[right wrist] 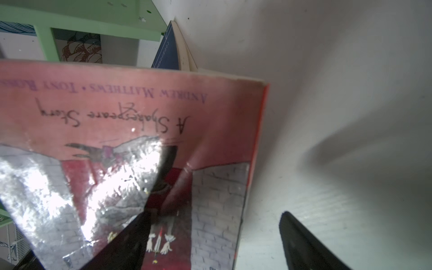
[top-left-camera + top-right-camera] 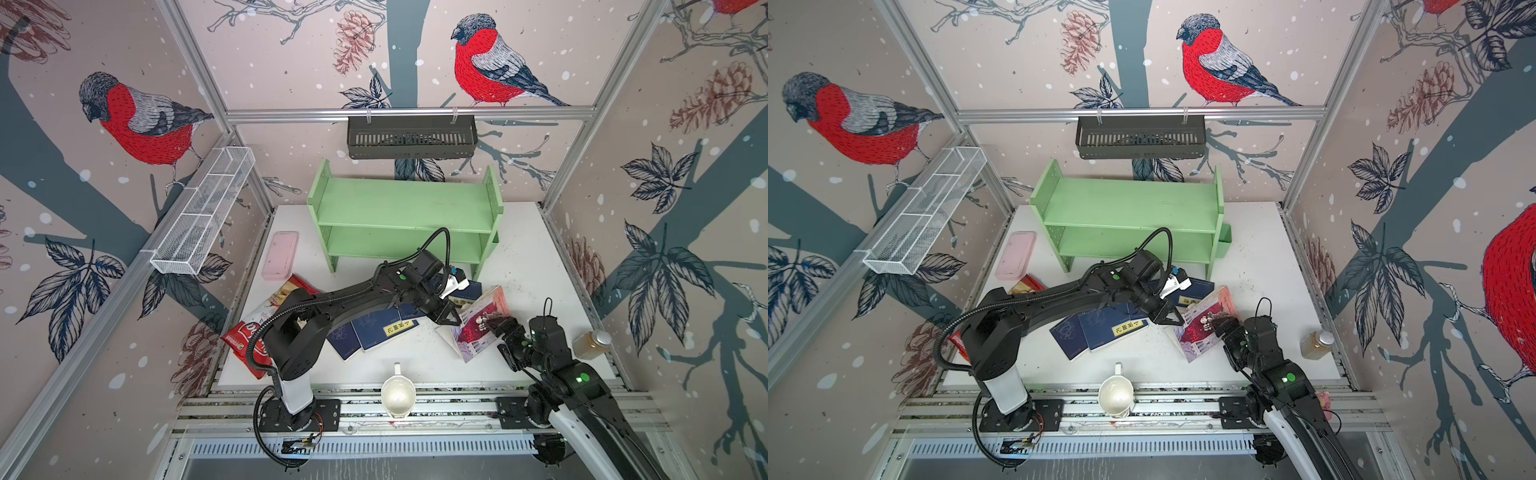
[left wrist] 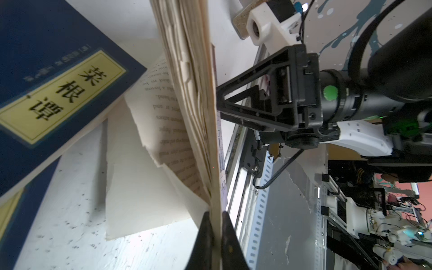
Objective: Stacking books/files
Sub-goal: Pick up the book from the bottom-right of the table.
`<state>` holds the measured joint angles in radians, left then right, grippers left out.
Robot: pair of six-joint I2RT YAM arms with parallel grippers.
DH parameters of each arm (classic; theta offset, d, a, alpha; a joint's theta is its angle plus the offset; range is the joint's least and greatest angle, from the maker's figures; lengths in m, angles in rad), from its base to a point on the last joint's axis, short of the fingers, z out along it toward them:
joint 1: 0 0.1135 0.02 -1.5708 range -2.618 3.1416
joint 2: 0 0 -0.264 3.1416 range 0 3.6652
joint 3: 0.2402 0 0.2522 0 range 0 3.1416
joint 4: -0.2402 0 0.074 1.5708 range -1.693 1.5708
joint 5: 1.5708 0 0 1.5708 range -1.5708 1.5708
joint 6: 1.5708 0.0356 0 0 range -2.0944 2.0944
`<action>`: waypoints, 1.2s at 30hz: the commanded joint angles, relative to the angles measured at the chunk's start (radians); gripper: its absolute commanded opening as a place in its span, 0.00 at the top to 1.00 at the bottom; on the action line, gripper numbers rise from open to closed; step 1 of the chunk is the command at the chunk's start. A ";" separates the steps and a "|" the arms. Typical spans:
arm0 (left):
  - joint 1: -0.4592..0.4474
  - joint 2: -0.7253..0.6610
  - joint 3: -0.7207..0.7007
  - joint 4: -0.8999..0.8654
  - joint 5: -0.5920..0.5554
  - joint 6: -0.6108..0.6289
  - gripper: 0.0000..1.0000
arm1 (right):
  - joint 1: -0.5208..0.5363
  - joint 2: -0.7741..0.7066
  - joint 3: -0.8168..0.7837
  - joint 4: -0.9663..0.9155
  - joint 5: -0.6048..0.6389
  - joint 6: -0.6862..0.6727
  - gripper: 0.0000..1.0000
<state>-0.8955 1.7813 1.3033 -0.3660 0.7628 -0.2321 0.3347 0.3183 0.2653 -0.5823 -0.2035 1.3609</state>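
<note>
Left end effector (image 2: 451, 319) is clamped on the page edge of the pink-and-red Shakespeare book (image 2: 482, 322), which stands tilted on the white bench (image 2: 540, 270), just right of the overlapping navy-blue paperbacks (image 2: 374, 332). Right end effector (image 2: 498, 326) is spread wide, one finger across the cover, one over bare bench.

We fix on the shelf (image 2: 399, 203): flat case (image 2: 280, 254) beside its left end; paperbacks (image 2: 376, 332) overlapping before it; illustrated book (image 2: 473, 336) before its right end; crisp bag (image 2: 245, 338) front-left; jug (image 2: 398, 392) farthest forward; jar (image 2: 590, 344) front-right, well apart.
</note>
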 commanded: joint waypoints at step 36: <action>0.030 -0.081 -0.175 0.374 0.367 -0.233 1.00 | 0.001 -0.129 -0.052 0.206 -0.119 -0.050 0.26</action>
<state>-0.8658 1.7023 1.1339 -0.0814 1.0420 -0.4175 0.3351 0.1947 0.2146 -0.4366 -0.2974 1.3315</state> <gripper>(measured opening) 0.086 0.739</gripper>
